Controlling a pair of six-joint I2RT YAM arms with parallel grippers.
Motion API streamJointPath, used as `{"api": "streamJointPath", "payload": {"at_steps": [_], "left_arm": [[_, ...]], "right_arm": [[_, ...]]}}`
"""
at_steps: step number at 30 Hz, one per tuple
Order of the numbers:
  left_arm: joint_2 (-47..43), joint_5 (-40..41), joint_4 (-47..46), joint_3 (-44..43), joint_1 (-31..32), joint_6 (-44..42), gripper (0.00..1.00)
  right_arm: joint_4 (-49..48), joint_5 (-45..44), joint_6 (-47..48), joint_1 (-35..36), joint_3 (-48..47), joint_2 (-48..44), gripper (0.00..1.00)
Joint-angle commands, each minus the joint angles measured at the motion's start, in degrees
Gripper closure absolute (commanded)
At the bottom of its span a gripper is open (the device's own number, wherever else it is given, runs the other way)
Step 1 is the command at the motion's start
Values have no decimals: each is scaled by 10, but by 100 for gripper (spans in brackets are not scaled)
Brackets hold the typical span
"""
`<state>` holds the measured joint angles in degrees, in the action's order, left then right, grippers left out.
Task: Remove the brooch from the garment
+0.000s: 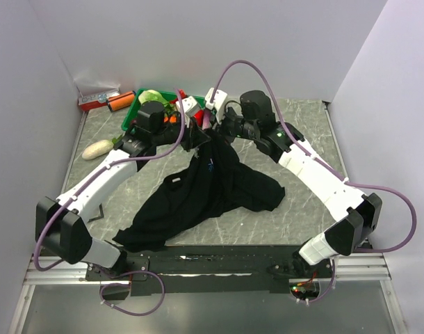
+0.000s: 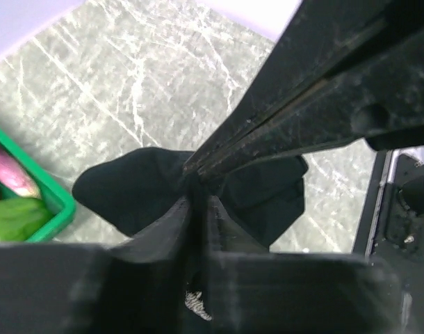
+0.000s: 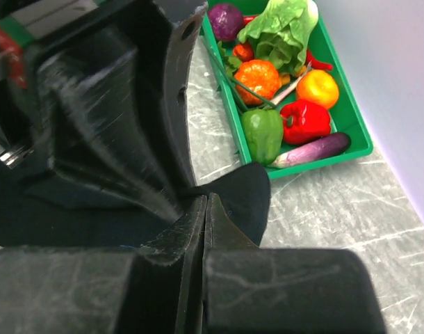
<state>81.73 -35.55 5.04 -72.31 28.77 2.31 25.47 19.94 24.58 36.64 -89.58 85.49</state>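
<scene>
Green tray (image 1: 131, 111) of vegetables at eleven o'clock; white vegetable (image 1: 97, 149) (oblong, lying loose) at nine o'clock on table (image 1: 309, 132).

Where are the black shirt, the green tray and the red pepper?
black shirt (image 1: 198, 198), top view, its middle folds.
green tray (image 3: 340, 156), right wrist view, its near rim.
red pepper (image 3: 306, 120), right wrist view, its shiny body.

Black garment (image 1: 198, 198), green tray (image 3: 323, 163)

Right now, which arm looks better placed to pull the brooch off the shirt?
Left, probably. The right gripper is shut on the garment, holding it up, so it is busy. The left gripper sits beside it, and the brooch glints in the gap between its fingers.
</scene>
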Motion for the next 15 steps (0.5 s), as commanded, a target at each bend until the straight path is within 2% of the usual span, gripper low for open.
{"api": "streamJointPath", "payload": {"at_steps": [1,2,5,9,15], "left_arm": [[-12,3,33,-41,0,-36,99],[-20,11,52,-41,-4,-55,99],[-60,30,125,-10,-39,-75,99],[-121,57,197,60,-116,-122,99],[-161,79,288,160,-166,-172,99]], "right_arm": [[-12,-31,-14,1,10,-32,95],[-8,-35,-15,-14,15,-44,88],[23,-8,-16,-53,47,-73,59],[94,43,5,-154,100,-88,51],[121,50,71,-204,236,-120,45]]}}
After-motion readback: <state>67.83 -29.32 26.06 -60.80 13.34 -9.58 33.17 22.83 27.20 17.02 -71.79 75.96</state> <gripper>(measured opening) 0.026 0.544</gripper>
